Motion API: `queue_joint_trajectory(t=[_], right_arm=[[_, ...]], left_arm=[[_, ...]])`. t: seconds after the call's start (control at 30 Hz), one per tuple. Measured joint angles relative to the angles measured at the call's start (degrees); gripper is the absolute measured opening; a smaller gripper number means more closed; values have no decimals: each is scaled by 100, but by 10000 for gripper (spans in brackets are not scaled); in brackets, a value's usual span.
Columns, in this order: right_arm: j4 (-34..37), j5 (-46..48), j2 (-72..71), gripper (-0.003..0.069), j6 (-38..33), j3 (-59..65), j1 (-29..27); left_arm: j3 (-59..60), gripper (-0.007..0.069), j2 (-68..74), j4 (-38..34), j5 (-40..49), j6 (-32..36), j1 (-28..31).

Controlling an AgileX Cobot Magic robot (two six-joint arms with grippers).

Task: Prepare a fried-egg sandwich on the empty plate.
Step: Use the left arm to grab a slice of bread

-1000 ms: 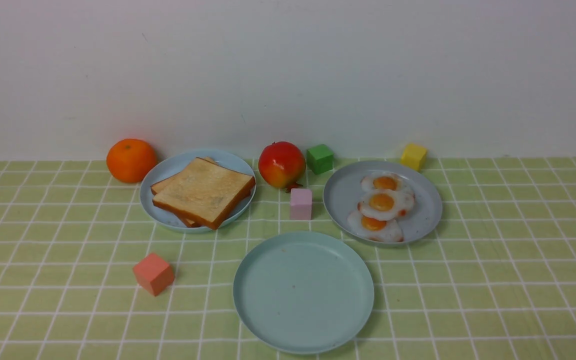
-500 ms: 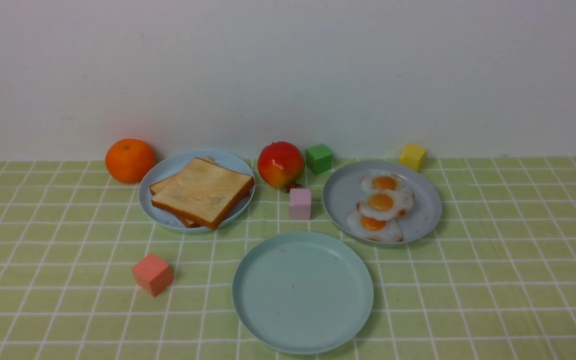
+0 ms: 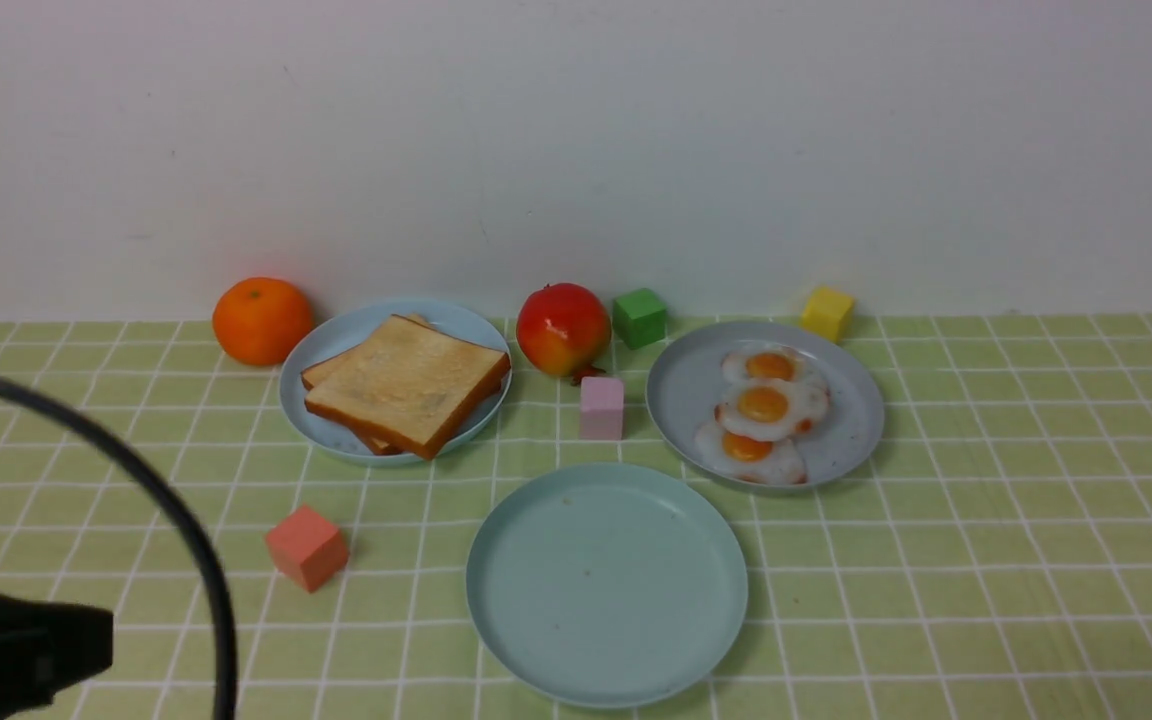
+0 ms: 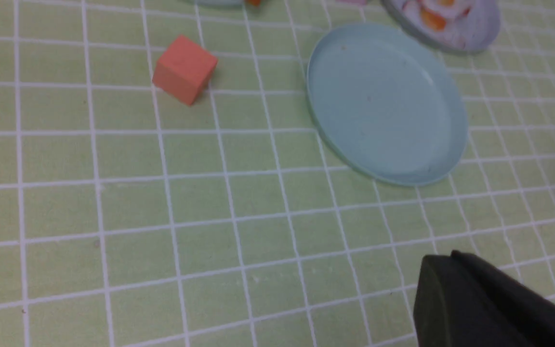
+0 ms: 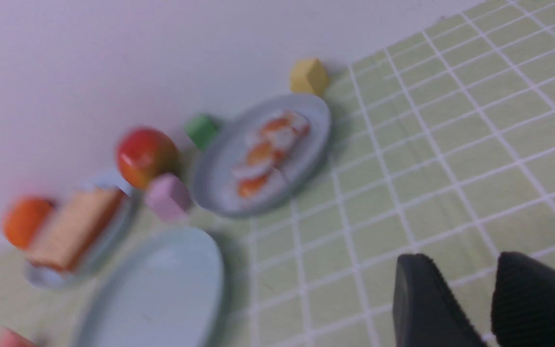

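Task not started. Empty plate (image 3: 606, 585) bare, front-centre. Toast slices (image 3: 406, 392) stacked on blue plate (image 3: 321, 375), rear L. Lobed egg (image 3: 771, 405) on grey plate (image 3: 686, 390), rear R. L gripper (image 4: 489, 303) pressed together, empty; R gripper (image 5: 475, 274) slightly parted, empty. All 3 placements left.

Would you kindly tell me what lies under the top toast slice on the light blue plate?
A second toast slice peeks out beneath the top slice, resting on the light blue plate; most of it is covered.

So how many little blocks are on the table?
4. The coral block sits front left; the pink block stands just behind the empty plate; the green block and the yellow block are farthest back. None seems hidden.
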Motion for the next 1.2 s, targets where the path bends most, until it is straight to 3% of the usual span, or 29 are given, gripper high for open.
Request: queue_joint_trajectory(t=[0.03,0.13,0.23,0.4,0.5,0.63,0.87,1.07,1.2], right_arm=[[463,-218,0,241,87,0,0],[963,-324,0,241,121,-5,11],[1217,340,49,198,6,-396,131],[920,1630,811,73,-703,-1827,294],[402,3004,1826,-1,-1328,-3162,309],[-85,4146,2884,-6,-1765,-4230,309],[-265,4518,3514,-4,-2049,-4570,395],[-43,4490,3539,1,-2110,-4587,395],[176,4464,3539,4,-2297,-4587,395]], left_arm=[[-217,-13,417,33,-60,0,-87],[-365,-13,811,52,-228,50,-248],[-542,-13,1419,78,-506,248,-644],[-857,-13,2167,362,-678,330,-1243],[-1369,-13,2922,879,-800,120,-1524],[-2138,-13,3898,1262,-847,-154,-1632],[-3329,-7,5394,1947,-1026,-190,-1632],[-4367,155,6668,2611,-1145,-261,-1585],[-5102,340,7475,2732,-1151,-330,-1508]])
